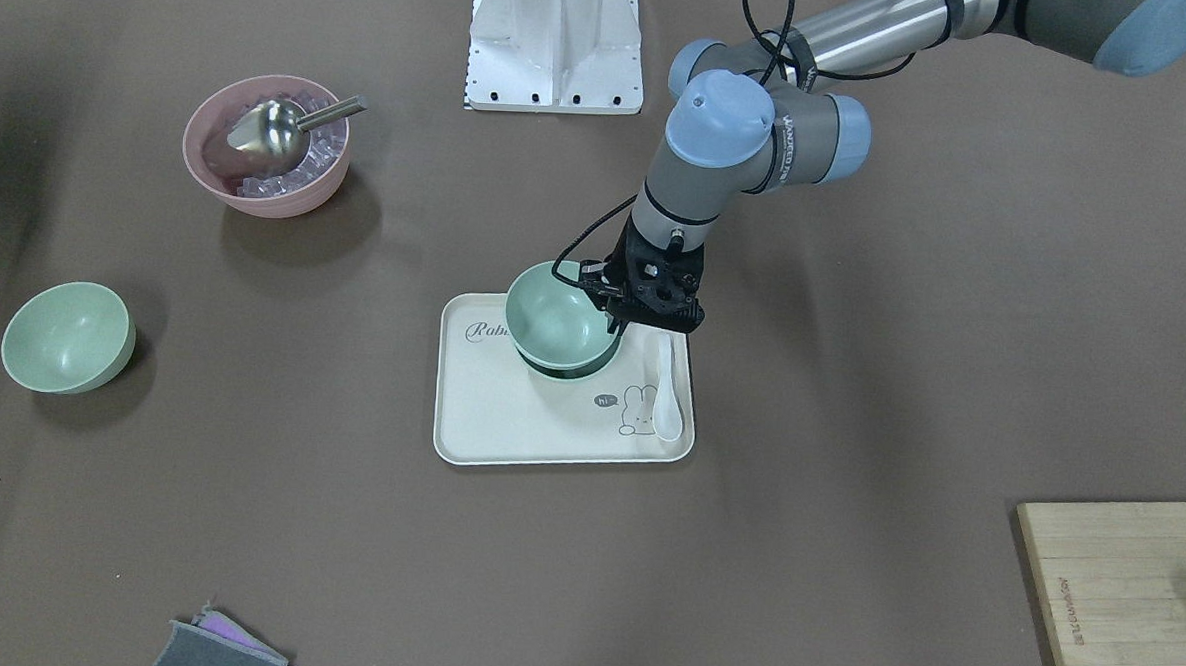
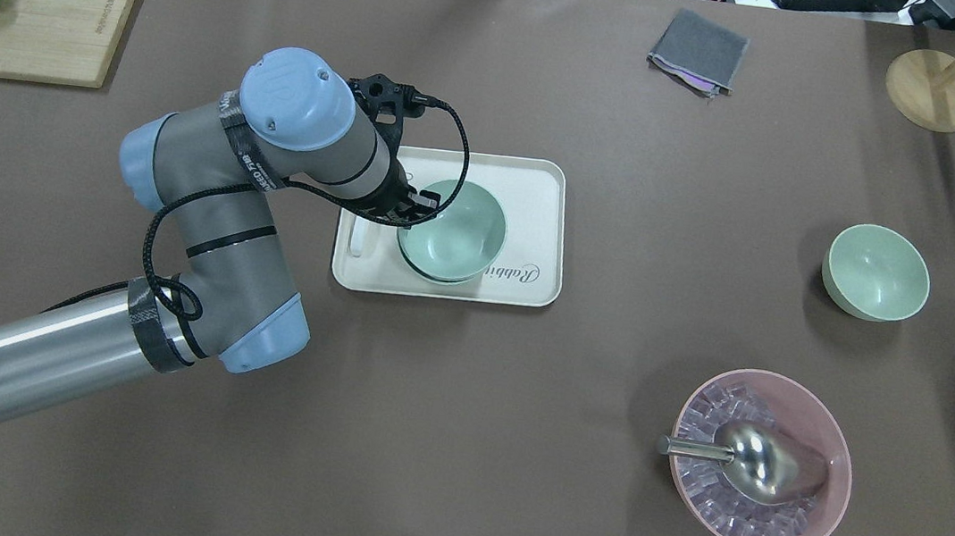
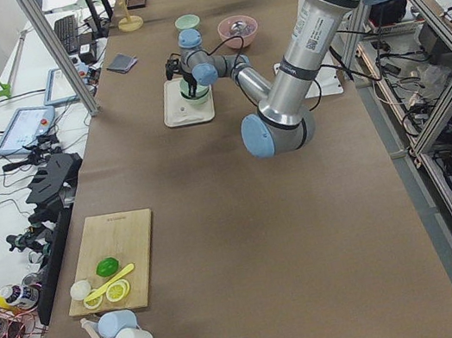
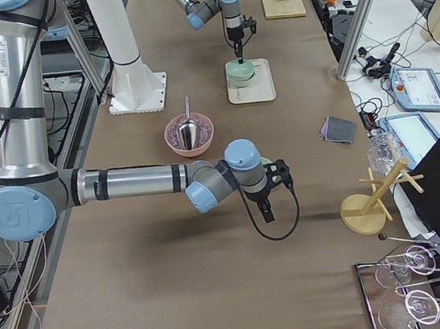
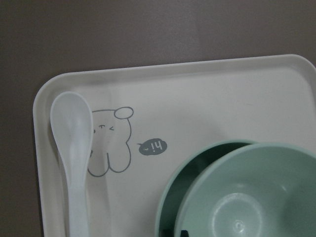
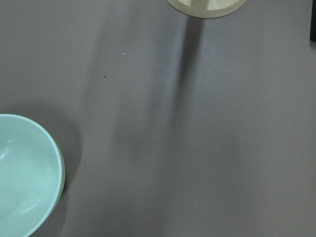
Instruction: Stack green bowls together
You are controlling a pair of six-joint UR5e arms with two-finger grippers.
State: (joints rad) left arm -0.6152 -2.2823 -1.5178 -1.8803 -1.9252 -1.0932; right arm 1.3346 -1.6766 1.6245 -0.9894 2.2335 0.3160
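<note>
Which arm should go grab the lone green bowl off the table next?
Right. The lone green bowl sits in its wrist view, on its half of the table; the left gripper holds the upper bowl over the tray.

- The counter (image 2: 457, 446) was covered in a plain brown, matte sheet.
- A cream tray (image 2: 540, 194) lay near its middle.
- One green bowl (image 2: 877, 271) stood upright on the robot's right, well apart from the tray.
- A pink bowl (image 2: 824, 424) sat on the same side, nearer the robot.
- A wooden cutting board (image 2: 48, 12) occupied the far left corner.
- A folded grey cloth (image 2: 698, 50) lay by the far edge.
- A round wooden stand (image 2: 933, 90) stood at the far right.
- A white base plate (image 1: 555, 46) sat at the robot's edge.
</note>
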